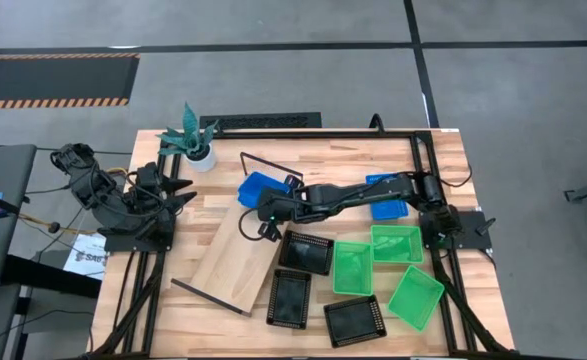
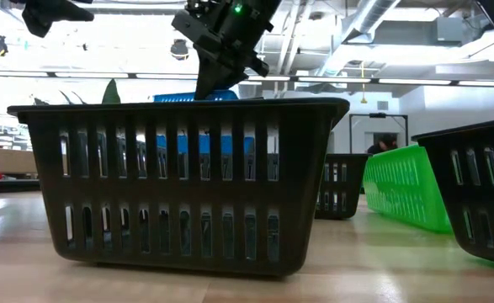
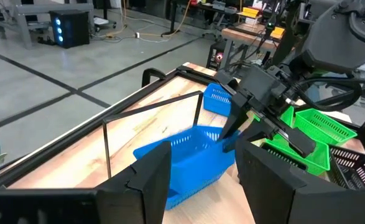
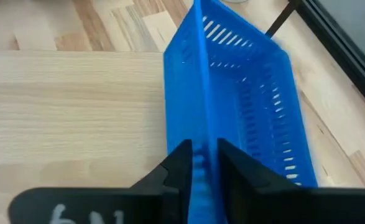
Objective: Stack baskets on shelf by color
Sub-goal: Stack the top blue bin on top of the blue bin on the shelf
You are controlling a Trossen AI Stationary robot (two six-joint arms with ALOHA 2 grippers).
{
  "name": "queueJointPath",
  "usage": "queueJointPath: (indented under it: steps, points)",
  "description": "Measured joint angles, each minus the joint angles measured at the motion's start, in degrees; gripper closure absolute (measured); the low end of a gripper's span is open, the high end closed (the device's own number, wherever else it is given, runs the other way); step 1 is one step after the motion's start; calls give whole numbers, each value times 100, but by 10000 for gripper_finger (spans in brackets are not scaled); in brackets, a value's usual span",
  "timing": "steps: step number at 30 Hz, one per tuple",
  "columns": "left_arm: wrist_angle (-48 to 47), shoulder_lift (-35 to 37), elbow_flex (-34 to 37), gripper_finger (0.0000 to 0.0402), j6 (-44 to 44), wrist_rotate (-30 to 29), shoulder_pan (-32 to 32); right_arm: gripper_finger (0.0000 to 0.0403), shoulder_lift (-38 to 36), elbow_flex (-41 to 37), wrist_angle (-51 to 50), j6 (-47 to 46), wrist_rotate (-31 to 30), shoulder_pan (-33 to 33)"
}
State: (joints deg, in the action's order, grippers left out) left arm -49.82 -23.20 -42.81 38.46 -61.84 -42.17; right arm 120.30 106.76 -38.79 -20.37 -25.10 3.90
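right wrist view: right pincer (image 4: 201,163) is seen astride the blue basket (image 4: 244,106) wall, fingers barely parted (grip uncertain), basket laid at the shelf (image 1: 235,262) end for stacking.

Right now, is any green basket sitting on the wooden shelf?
No, the three green baskets lie on the table right of the shelf, whose plank carries only a blue basket at its end.
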Motion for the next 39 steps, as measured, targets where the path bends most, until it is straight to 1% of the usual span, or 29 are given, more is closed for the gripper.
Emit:
queueJointPath:
  steps: [8,12,15,19,28,34,39]
  points:
    - [-68,1,0,232,63,0,1,264,-1,0,15,90,112,-95]
    - [-70,2,0,232,63,0,0,254,-7,0,179,178,51,-63]
    - [-70,2,0,232,63,0,0,257,-82,-5,273,332,-219,54]
    - [-70,2,0,232,63,-1,1,271,-80,-2,324,460,-259,161]
    - [-71,2,2,232,63,18,2,290,-78,-2,299,433,-216,87]
    - [-94,1,2,232,61,250,0,304,-33,0,296,423,-195,94]
    - [-94,2,2,232,61,315,2,314,56,-5,264,376,-90,109]
